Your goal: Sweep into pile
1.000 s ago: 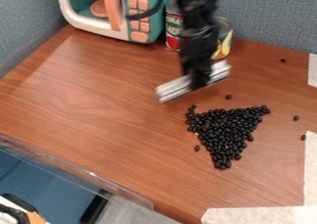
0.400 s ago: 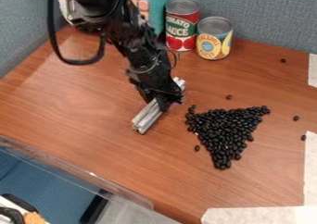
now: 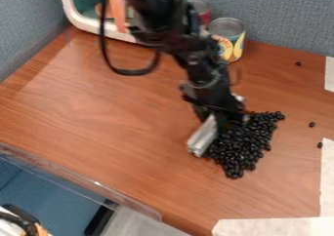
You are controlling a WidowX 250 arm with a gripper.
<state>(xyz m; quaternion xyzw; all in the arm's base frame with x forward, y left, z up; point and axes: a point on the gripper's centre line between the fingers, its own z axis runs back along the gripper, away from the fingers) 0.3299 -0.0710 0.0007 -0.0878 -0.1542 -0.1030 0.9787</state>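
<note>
Beans: a dense black heap of beans lies on the wooden surface, just in front of the arm from where I stand.
Gripper: the black gripper hangs down at the heap's far-left edge, as the camera has it.
Jaws: clamped on the pale bar, as far as I can make out, with one end of it sticking out towards the surface's front edge.
Bar and heap: the bar slants along the heap's left side, right up against the beans or very nearly so; I can't swear to contact.
Strays: one far stray bean sits well apart, and two more, a middle stray bean and a lower stray bean, lie off to the right near the pale tape.
Step in hand: tidying the heap's left flank, I'd say; most of the gathering looks done.
Next move: keep the bar low and level, nudge that flank inwards gently, then go round outside the strays and draw them in. Too hard a push could scatter the heap.
</note>
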